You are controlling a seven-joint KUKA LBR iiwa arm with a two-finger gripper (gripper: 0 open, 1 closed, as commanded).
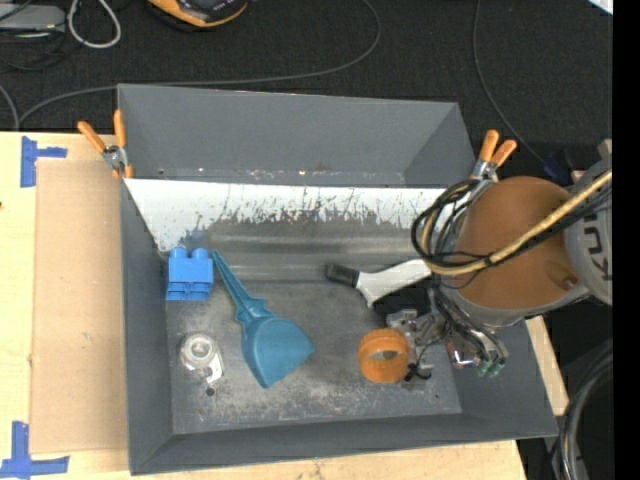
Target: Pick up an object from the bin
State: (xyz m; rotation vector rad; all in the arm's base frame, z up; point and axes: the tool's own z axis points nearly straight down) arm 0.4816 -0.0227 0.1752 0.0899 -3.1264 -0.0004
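Five loose things lie spread over the floor of the grey bin (300, 138), apart enough to be taken singly: a blue block (190, 273), a small clear cup (200, 353), a blue scoop (265, 340), a black-and-white handled tool (385, 280) and an orange ring (383, 356). The gripper (420, 353) sits low against the ring's right side, so the ring is probably its target. I cannot tell whether it is open or closed.

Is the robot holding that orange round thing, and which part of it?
Cannot tell. The gripper is against the right side of the orange ring, but a grip there isn't visible.
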